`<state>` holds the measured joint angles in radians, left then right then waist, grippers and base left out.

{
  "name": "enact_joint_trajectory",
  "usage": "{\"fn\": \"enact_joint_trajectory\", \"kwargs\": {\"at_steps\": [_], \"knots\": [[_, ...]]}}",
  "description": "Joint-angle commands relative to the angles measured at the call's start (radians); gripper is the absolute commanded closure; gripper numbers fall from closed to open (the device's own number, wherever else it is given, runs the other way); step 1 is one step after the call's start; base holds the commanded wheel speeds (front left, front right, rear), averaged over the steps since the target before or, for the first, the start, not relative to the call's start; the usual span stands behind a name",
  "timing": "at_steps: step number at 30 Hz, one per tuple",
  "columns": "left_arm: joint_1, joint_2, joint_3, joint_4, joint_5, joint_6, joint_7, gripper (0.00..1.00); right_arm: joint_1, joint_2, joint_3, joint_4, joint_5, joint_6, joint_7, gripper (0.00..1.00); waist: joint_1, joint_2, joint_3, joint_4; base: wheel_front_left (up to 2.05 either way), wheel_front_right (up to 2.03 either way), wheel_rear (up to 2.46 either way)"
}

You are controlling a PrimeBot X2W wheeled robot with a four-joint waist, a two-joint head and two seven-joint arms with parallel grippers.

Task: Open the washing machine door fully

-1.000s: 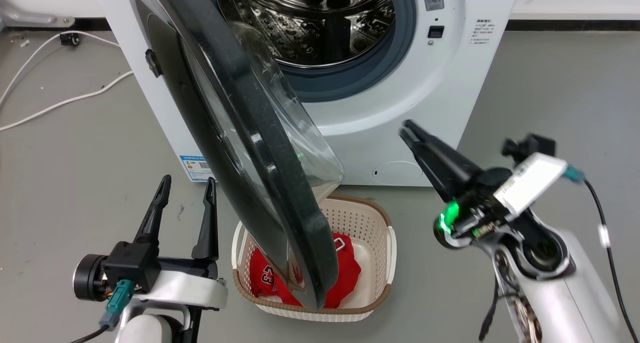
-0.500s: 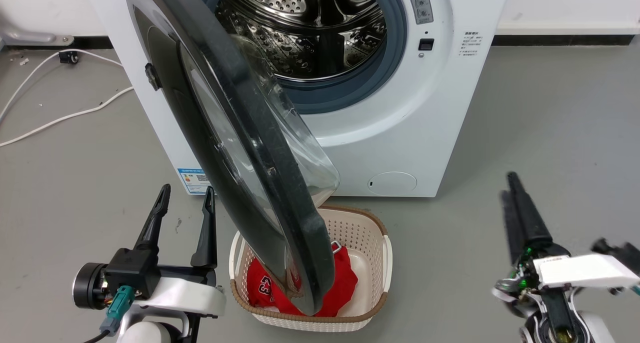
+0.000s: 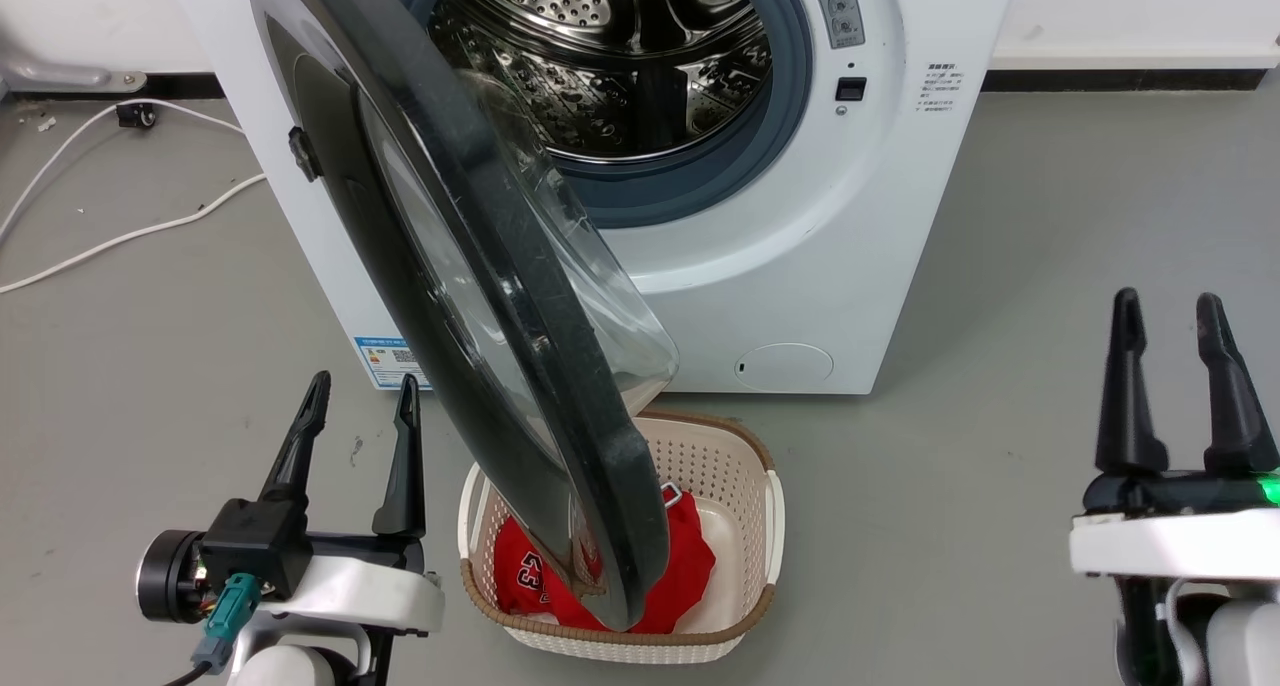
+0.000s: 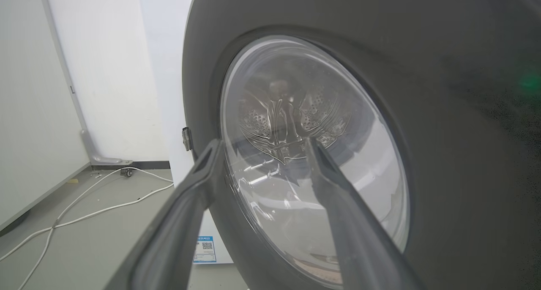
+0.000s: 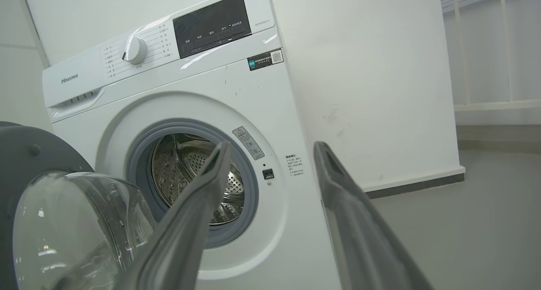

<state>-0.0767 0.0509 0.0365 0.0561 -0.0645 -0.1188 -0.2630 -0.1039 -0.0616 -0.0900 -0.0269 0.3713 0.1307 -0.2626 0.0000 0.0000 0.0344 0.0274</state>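
Nearest us, our left gripper [image 3: 364, 379] hangs with fingers spread and empty, just beside the outer face of the washing machine door [image 3: 470, 296]. Our right gripper [image 3: 1168, 298] is parted too, holding nothing, well apart on the inner side.

Between them sits the cream basket [image 3: 770, 506] with a red garment [image 3: 690, 566] in it, and the door's free edge hangs over it in the head view (whether it clears the basket's rim, we cannot tell).

The door stands swung out from the washing machine [image 3: 800, 266], hinged on our left and nearly edge-on to us, with the steel drum [image 3: 620, 76] bare behind it.

We judge it a rigid, fairly weighty disc that turns only about its hinged side. It won't flex, but its glossy black face is likely slick under hard fingers. The bulging glass bowl [image 3: 610, 296] looks like the fragile part, so we'd leave that alone. The best purchase, we reckon, is the thick black edge far from the hinged side, pressed from the inside toward our left.
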Motion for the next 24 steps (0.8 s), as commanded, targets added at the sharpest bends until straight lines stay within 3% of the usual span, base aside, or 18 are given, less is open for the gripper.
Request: {"fn": "enact_joint_trajectory", "kwargs": {"at_steps": [1, 3, 9, 24], "knots": [[0.002, -0.001, 0.004, -0.003, 0.007, 0.004, -0.002, 0.00, 0.027, 0.010, 0.011, -0.040, -0.118, 0.000, -0.002, 0.00, 0.0000, 0.0000, 0.000, 0.001, 0.00, 0.00, 0.00], [0.000, -0.001, 0.004, -0.004, 0.007, 0.004, -0.002, 0.00, 0.044, 0.012, 0.025, -0.070, -0.227, 0.000, -0.002, 0.00, 0.0000, 0.0000, 0.001, 0.002, 0.00, 0.00, 0.00], [-0.006, -0.001, 0.004, -0.007, 0.008, 0.004, -0.002, 0.00, 0.098, 0.013, 0.065, -0.062, -0.335, 0.000, -0.002, 0.00, 0.0000, 0.0000, 0.006, 0.002, 0.00, 0.00, 0.00], [-0.015, -0.001, 0.007, -0.012, 0.009, 0.000, -0.002, 0.00, 0.079, 0.012, 0.052, 0.054, -0.262, 0.000, -0.002, 0.00, 0.0000, 0.0000, 0.025, -0.007, 0.00, 0.00, 0.00]]}}
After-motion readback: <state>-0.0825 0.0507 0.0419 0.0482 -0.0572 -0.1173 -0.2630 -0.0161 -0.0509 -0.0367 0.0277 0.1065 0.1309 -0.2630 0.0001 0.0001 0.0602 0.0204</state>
